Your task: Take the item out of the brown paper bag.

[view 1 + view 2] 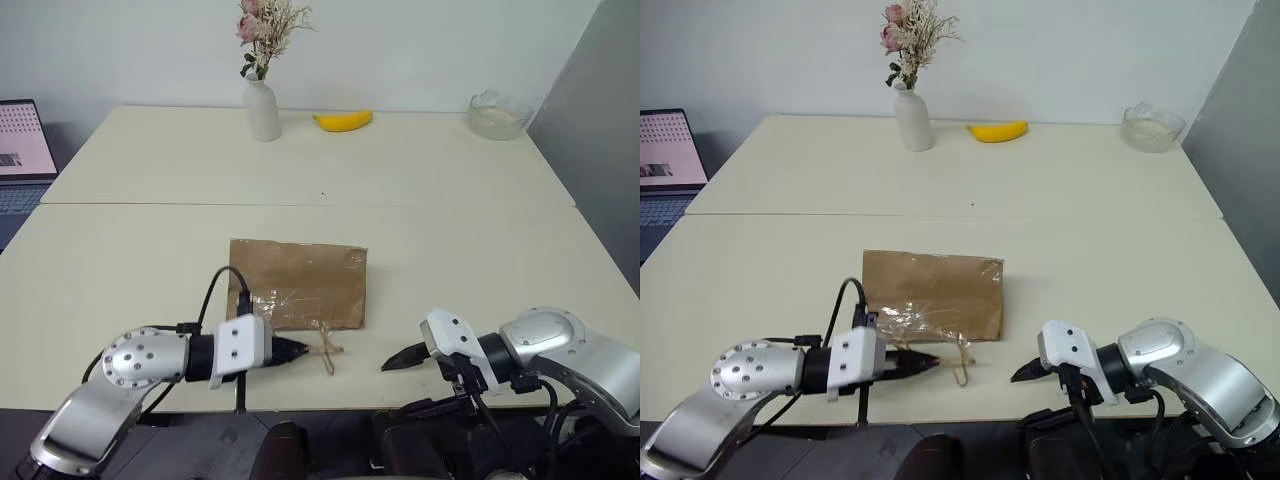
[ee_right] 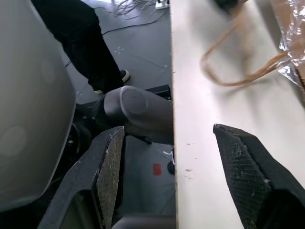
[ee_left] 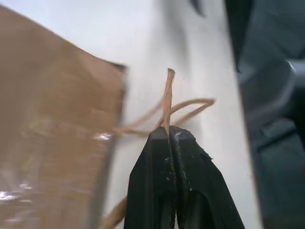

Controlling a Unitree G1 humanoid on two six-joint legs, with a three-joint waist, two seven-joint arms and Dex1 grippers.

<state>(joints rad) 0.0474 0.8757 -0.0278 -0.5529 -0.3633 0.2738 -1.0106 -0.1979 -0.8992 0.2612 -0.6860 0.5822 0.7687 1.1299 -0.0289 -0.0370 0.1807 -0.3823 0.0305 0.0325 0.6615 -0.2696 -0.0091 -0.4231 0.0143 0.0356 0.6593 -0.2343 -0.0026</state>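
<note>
Lying flat near the table (image 1: 120, 260) edge — brown paper bag (image 1: 298, 282), open tabletop beyond.

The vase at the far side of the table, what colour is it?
White; the vase shows best in the left eye view, holding dried flowers.

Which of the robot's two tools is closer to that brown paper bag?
The left. The left tool is shut on a cord handle right at the brown paper bag's near edge. The right tool is open, off to the bag's right near the table's front edge, touching nothing.
</note>
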